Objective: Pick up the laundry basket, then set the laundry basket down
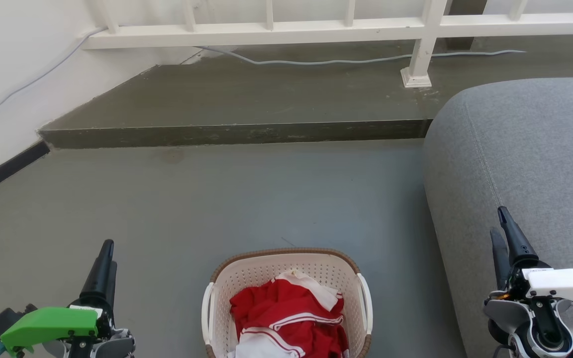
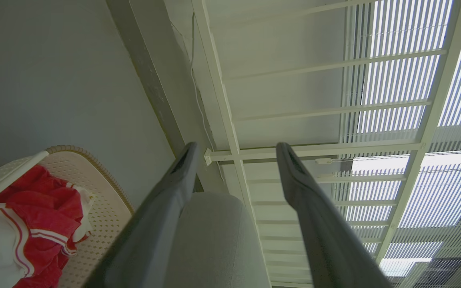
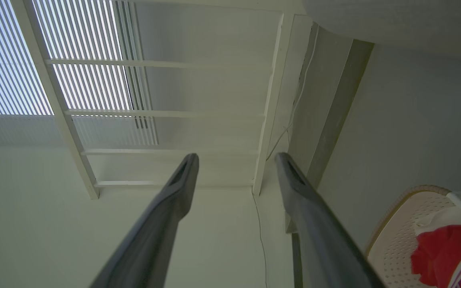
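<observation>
basket on the floor, both arms parked either side, nothing grabbed yet

the laundry basket (image 1: 261, 272) sits on the grey floor (image 1: 167, 209) dead centre at the bottom of the head view, with red and white clothes (image 1: 286, 313) heaped inside. its two white handles (image 1: 208, 308) run along the left and right sides, which is probably why the arms flank it. left pincer (image 1: 106, 248) is well off to the basket's left and right pincer (image 1: 498, 222) is off to the right, over the edge of the grey sofa (image 1: 525, 159). both point away from the robot, and the wrist views show each one spread wide with nothing between the fingers. my guess: each needs to swing inward and drop to a handle before any lift.
</observation>
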Robot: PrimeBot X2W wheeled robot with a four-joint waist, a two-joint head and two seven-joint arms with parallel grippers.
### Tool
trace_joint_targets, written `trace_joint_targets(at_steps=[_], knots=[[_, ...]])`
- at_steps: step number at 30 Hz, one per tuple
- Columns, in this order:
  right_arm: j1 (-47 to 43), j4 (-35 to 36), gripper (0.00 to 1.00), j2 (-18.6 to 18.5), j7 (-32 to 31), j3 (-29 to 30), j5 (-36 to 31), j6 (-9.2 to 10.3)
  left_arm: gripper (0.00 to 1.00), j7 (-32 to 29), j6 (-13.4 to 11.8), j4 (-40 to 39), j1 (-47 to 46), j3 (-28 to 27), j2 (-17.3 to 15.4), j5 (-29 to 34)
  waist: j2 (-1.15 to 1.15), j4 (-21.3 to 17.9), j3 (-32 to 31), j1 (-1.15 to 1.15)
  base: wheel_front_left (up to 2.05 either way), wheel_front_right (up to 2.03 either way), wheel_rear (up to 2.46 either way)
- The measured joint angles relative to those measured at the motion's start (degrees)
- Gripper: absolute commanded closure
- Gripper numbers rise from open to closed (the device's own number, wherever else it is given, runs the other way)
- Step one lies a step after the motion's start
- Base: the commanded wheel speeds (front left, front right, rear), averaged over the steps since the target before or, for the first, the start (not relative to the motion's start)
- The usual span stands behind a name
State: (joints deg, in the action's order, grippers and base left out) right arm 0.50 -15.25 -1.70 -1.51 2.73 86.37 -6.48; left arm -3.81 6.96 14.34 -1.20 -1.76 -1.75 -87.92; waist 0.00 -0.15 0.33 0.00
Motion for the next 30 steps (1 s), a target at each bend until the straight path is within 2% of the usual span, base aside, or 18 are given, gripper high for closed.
trace_joint_targets(at_steps=[10, 18, 30], knots=[[0.07, 1.11, 0.0, -0.9, 2.09, -2.53, -6.2, -0.01, 0.0, 2.92, 0.0, -1.69, -0.01, 2.82, -2.04, 5.28, 0.0, -0.25, 0.0, 0.0, 0.0, 0.0, 0.0], [0.1, 1.97, 0.0, -1.09, 3.58, -3.26, -11.17, -0.01, 0.0, 5.23, 0.0, -1.75, -0.01, 5.37, -4.23, 11.84, 0.0, -0.65, -0.08, 0.0, 0.0, 0.0, 0.0], [0.21, 3.69, 0.0, -2.63, 6.02, -5.03, -26.01, 0.0, 0.0, 8.15, 0.0, -1.53, -0.09, 7.98, -6.54, 23.98, 0.0, -1.31, -0.16, 0.0, 0.0, 0.0, 0.0]])
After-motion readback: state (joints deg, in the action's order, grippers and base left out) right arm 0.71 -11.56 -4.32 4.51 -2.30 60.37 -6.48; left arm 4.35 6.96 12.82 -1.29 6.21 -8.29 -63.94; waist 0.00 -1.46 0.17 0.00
